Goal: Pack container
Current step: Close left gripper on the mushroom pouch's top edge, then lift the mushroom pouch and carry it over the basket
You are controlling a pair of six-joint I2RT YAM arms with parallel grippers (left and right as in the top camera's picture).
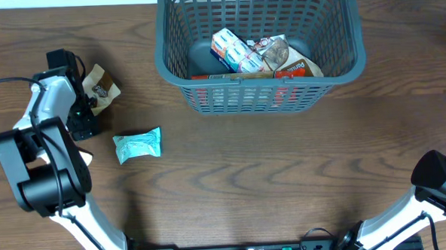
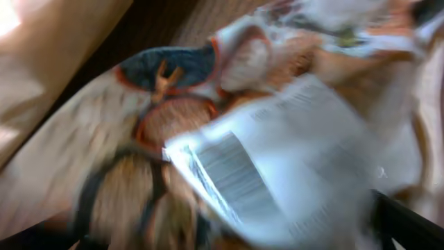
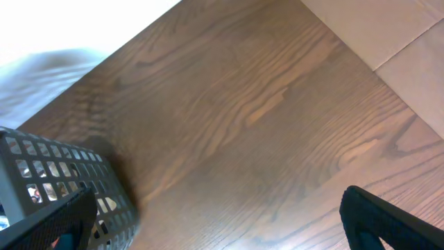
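A dark brown wooden table (image 1: pixel 285 175) with a flowing grain is seen filling the overhead view. In the right wrist view its edge is met at 1 o'clock by a pale tan floor (image 3: pixel 399 21) (a straight seam is drawn across it). At 10 o'clock, everything beyond the table is lost in a washed-out white glare (image 3: pixel 62 28).

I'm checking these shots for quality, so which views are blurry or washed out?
Left wrist view: badly blurred, a snack packet fills the frame out of focus. Right wrist view: the table grain is sharp, but the top left is blown out white. Overhead view: sharp and evenly lit, the basket included.
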